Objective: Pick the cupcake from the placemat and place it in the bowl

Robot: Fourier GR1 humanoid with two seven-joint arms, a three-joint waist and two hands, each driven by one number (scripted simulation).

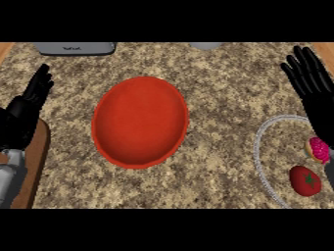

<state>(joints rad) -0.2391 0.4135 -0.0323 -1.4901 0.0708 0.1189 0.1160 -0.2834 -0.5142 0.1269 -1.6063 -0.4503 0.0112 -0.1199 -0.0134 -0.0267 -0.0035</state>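
Granite counter: one red bowl, one cupcake, one tomato.

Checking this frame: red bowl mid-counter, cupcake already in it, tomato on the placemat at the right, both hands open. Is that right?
Not quite. The head view shows the bowl with nothing in it; the cupcake is on the placemat beside the tomato. The rest holds: left hand and right hand are both open.
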